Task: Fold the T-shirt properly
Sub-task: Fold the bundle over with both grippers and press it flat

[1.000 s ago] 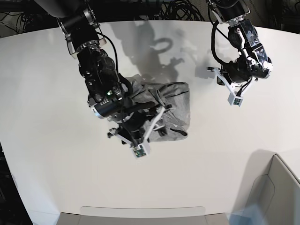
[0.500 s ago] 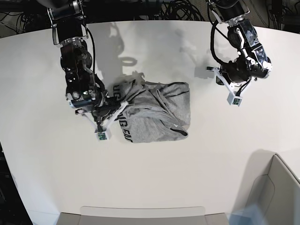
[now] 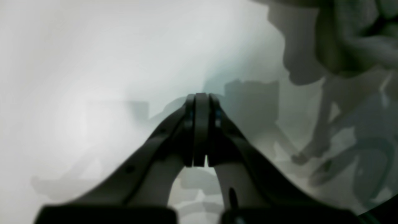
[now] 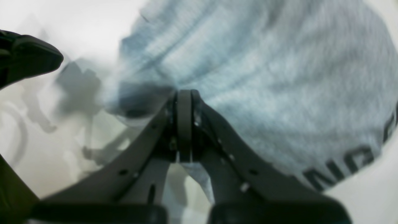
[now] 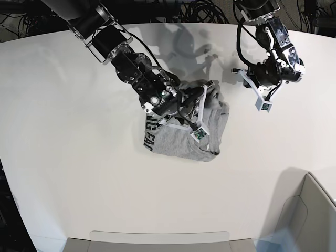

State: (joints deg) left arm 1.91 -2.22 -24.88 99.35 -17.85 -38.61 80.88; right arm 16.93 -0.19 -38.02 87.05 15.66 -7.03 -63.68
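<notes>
The grey T-shirt (image 5: pixel 178 137) lies crumpled in the middle of the white table (image 5: pixel 63 173), with black lettering (image 5: pixel 148 134) along its left edge. My right gripper (image 5: pixel 207 93) reaches across it from the left and is shut on a bunched fold at the shirt's upper right. In the right wrist view the shut fingers (image 4: pixel 184 102) press into grey cloth (image 4: pixel 279 77), with lettering (image 4: pixel 342 168) at lower right. My left gripper (image 5: pixel 262 101) hovers to the right of the shirt, shut and holding nothing. The left wrist view shows its fingers (image 3: pixel 201 102) pressed together over bare table.
A grey bin (image 5: pixel 310 210) stands at the table's bottom right corner. A pale tray edge (image 5: pixel 157 237) runs along the front. Dark cables (image 5: pixel 199 10) hang past the far edge. Arm shadows fall on the table behind the shirt.
My right arm has swung from the shirt's left side across to its upper right. The shirt has bunched up there and shifted slightly right. The left arm has barely moved.
</notes>
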